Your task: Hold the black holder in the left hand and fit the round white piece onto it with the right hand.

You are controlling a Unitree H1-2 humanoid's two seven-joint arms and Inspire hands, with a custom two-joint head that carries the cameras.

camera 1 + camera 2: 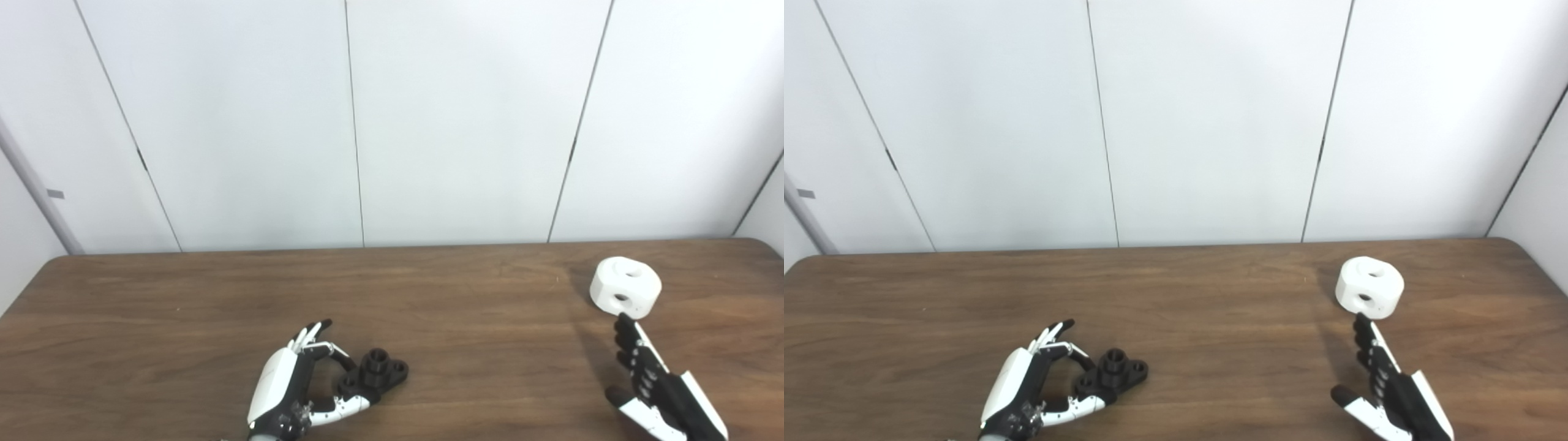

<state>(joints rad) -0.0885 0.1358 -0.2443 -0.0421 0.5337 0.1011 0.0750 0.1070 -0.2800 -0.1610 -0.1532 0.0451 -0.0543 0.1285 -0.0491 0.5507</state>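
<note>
Though faceted, round white piece [625,286] smooth.

No text, label, brand, number or sign can be read anywhere in either view; the small grey tag on the wall strip [55,193] at the left shows no legible marking.
</note>
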